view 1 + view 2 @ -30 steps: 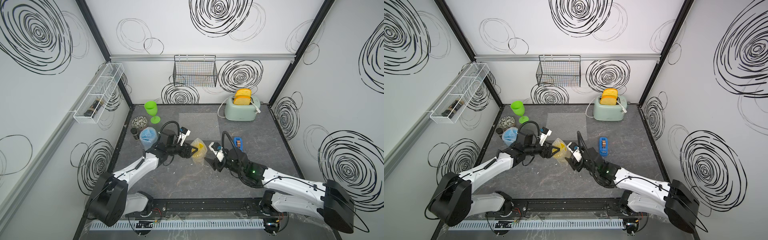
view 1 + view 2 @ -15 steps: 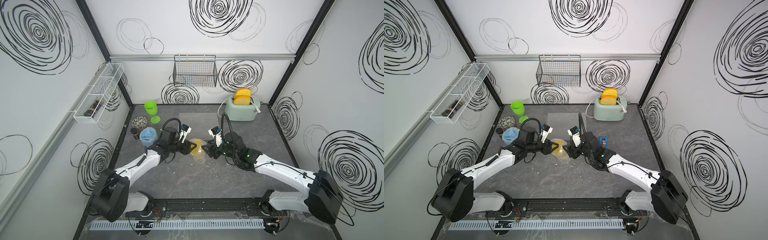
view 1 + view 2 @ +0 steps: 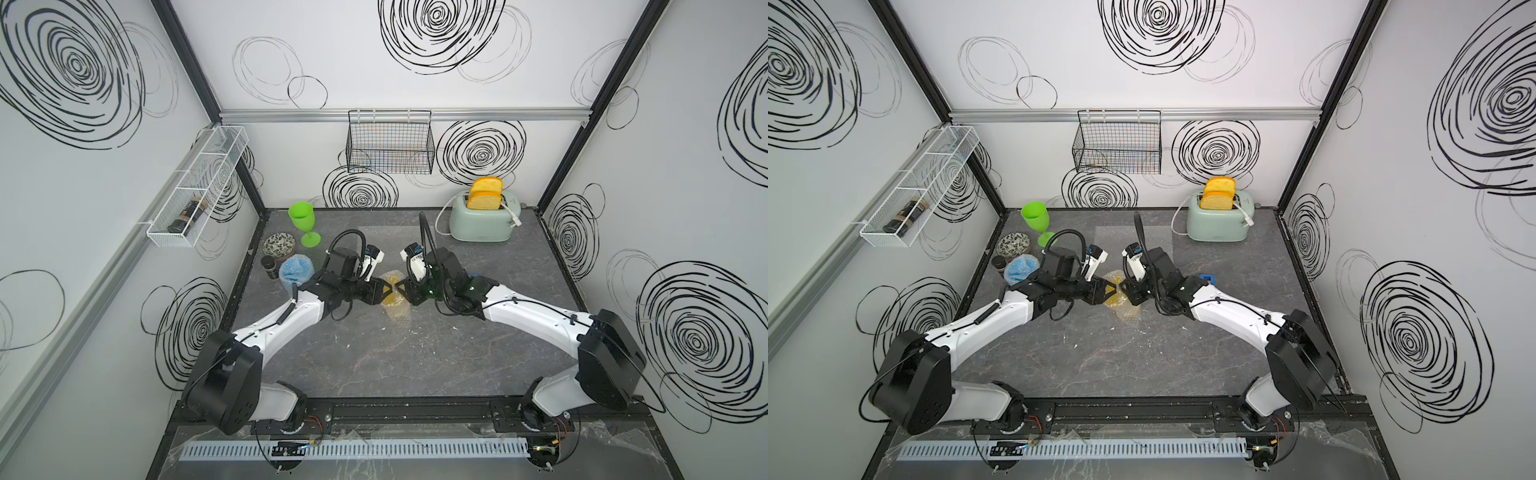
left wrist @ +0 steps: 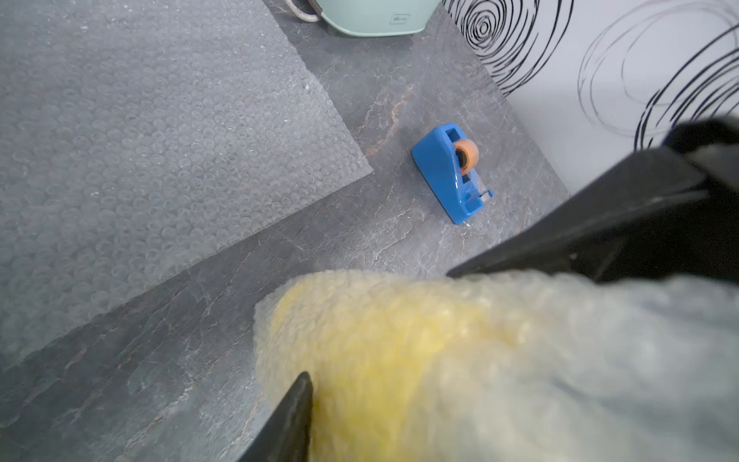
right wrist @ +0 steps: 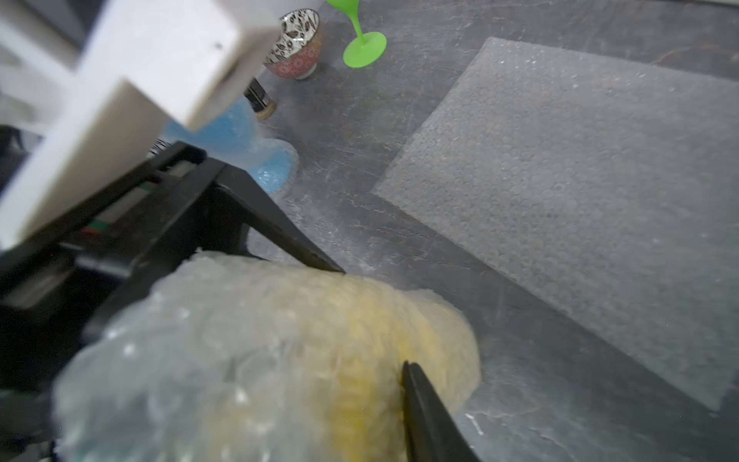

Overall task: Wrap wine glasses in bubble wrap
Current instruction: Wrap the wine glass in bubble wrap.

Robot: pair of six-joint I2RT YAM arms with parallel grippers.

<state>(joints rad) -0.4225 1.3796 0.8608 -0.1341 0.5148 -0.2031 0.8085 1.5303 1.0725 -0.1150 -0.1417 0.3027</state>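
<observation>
No legible writing anywhere. The toaster (image 4: 372, 16) has a small logo on its front, too tiny to read. The bottle (image 3: 187, 212) lying in the white wire rack (image 3: 195, 183) has a label, unreadable. The patterned bowl (image 3: 279, 245) shows leaf print only.

The yellow goblet (image 3: 394, 300) is mid-table, bundled in bubble wrap, btwn two grippers facing tip to tip.
- L gripper (image 3: 384, 286): in the left wrist view one finger (image 4: 290, 416) lies against the bundle's side, the other is hidden by wrap. In the right wrist view its far finger tip touches the bundle's far edge. Fingers either side, but can't tell if clamped or just touching.
- R gripper (image 3: 402, 286): same. Its own finger (image 5: 424, 412) is against the wrap, and the 2nd finger's tip is on the opposite side in the left wrist view. Grip vs mere contact: can't tell.

Both wrist views are blurred close in.

The blue goblet (image 3: 295, 270), also wrapped, looks upright by the table's left edge, just beside a small dark jar (image 3: 269, 266) and close to the L arm (image 3: 274, 324). The green goblet (image 3: 302, 216) is bare and upright in the back-left corner, near the bowl.

Edges/room:
- A flat bubble wrap sheet (image 4: 160, 140) lies behind the grippers, edges flat on the table (image 3: 374, 357).
- Its corner points toward the blue tape dispenser (image 4: 452, 172), w/ a bare strip of table btwn them.
- The dispenser sits just behind the R arm (image 3: 532, 316).
- The front half of the table btwn the arms is open slate w/ a few white specks.
- Walls on 3 sides; a black wire basket (image 3: 388, 145) hangs on the back wall.
</observation>
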